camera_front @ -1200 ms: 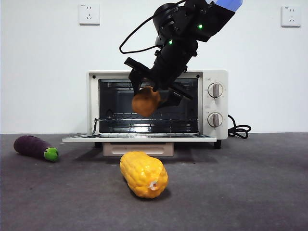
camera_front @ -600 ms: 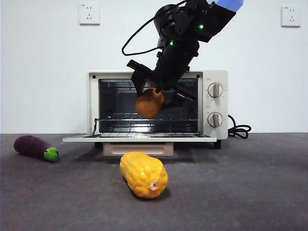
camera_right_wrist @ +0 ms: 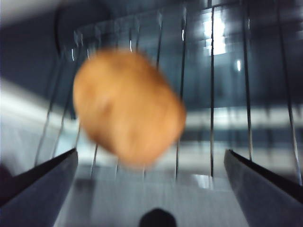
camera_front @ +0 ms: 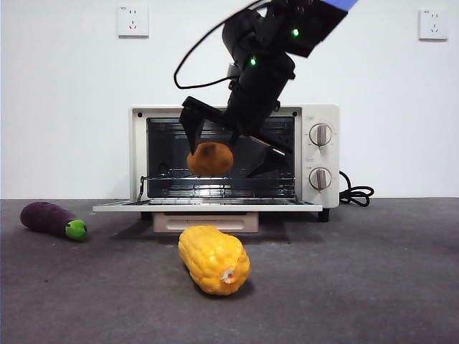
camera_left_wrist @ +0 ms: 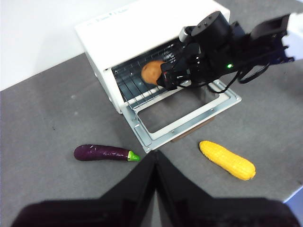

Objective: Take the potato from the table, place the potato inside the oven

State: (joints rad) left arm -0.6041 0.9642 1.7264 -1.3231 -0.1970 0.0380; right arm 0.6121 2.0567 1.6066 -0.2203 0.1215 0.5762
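Observation:
The orange-brown potato (camera_front: 210, 159) (camera_left_wrist: 152, 72) is loose in the mouth of the cream-white oven (camera_front: 319, 201), on its wire rack (camera_front: 251, 188). The right wrist view shows the potato (camera_right_wrist: 128, 106) blurred between widely spread jaws, touching neither. My right gripper (camera_front: 226, 147) (camera_right_wrist: 150, 156) is open at the oven opening, above the lowered door (camera_front: 272, 206). In its own wrist view, my left gripper (camera_left_wrist: 155, 153) is shut, empty and held high over the dark grey table (camera_front: 358, 272), away from the oven (camera_left_wrist: 142, 19).
A yellow corn cob (camera_front: 214, 259) (camera_left_wrist: 227, 160) lies on the table in front of the oven door. A purple eggplant (camera_front: 51, 219) (camera_left_wrist: 102, 152) lies to the left. The oven's black cord (camera_front: 356, 193) coils at its right side.
My right gripper has opened its jaws at the oven mouth. The potato has left them and sits lower and further left, on the rack.

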